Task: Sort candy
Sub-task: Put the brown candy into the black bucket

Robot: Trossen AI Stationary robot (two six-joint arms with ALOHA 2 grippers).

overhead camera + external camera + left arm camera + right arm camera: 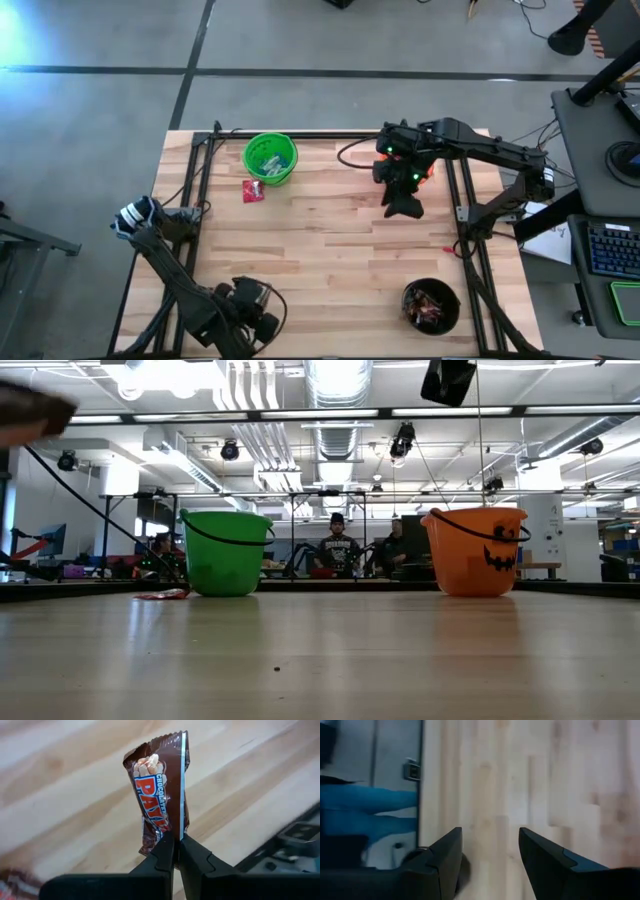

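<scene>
A dark brown candy bar (160, 790) stands out beyond the shut fingers of my left gripper (176, 840), which is at the table's near left (255, 318). A red packet (253, 191) lies flat on the wood beside the green bucket (270, 158), which holds light-blue sweets. My right gripper (403, 208) hovers open by the orange bucket (475, 550). In its wrist view nothing is between its fingers (490, 835). The black bucket (431, 305) at the near right holds several sweets. My left gripper pinches the brown bar's near end (172, 834) between its two fingers, which lie close together on the wrapper. The fingers slant downward and the bar runs on along their line. The bar is lifted clear of the wooden table.
Black frame rails (200, 190) run along the table's left and right sides. The wide middle of the wooden top (330, 250) is bare. Another wrapped sweet (10, 885) shows blurred at the edge of the left wrist view. People sit in the room beyond the far edge (338, 550).
</scene>
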